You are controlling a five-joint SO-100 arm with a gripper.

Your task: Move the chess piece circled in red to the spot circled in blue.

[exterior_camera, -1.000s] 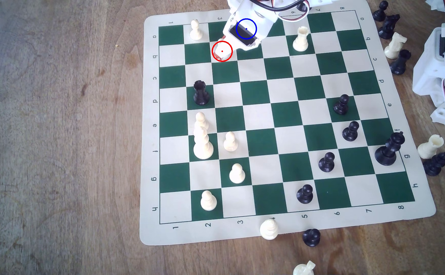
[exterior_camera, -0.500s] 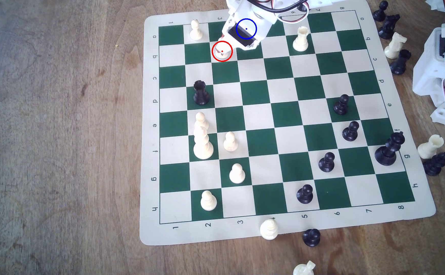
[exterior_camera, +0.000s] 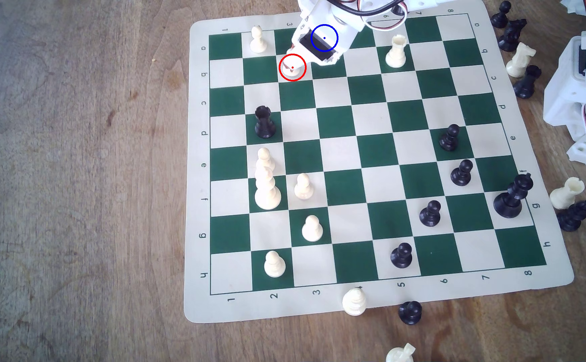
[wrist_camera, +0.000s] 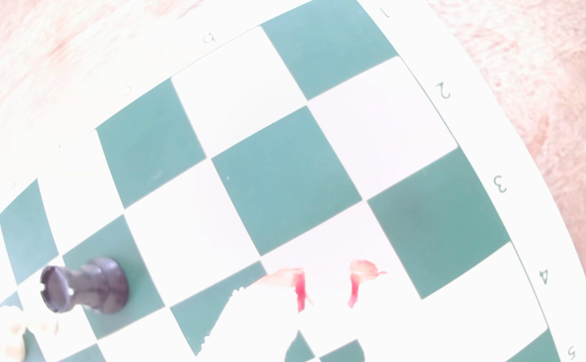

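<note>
Wood table (exterior_camera: 75, 174), a roll-out green-and-cream board (exterior_camera: 385, 296) lying on it, slightly skewed to the camera.

Near edge, exterior view: a cream piece (exterior_camera: 354, 302) and a black pawn (exterior_camera: 410, 312) are sitting off the squares, likely set aside as captured. More spares are clustering at the exterior view's right, beside the arm's white base (exterior_camera: 584, 87).

Mid board: cream pieces are grouping toward the exterior view's left, black pawns toward its right. A black rook (exterior_camera: 264, 122) is standing alone on a green square; it is also showing in the wrist view (wrist_camera: 82, 285), apart from the fingers.

Far edge: the gripper (exterior_camera: 289, 67) is reaching down at the red circle (exterior_camera: 292, 67). The pawn (exterior_camera: 293, 70) is sitting on that cream square, base apparently on the board, so not yet lifted. The red-tipped fingers (wrist_camera: 300, 287) are standing narrowly apart, seemingly flanking the pawn. Cannot tell whether they are clamping it: the wrist view is blown out white just there, and the pawn is lost in the glare.

The spot (exterior_camera: 324, 38), marked in blue, is lying one square diagonally away, toward the far edge. The arm's body is covering it, so the square itself is hidden. A cream rook (exterior_camera: 396, 52) is standing well clear of that path.
</note>
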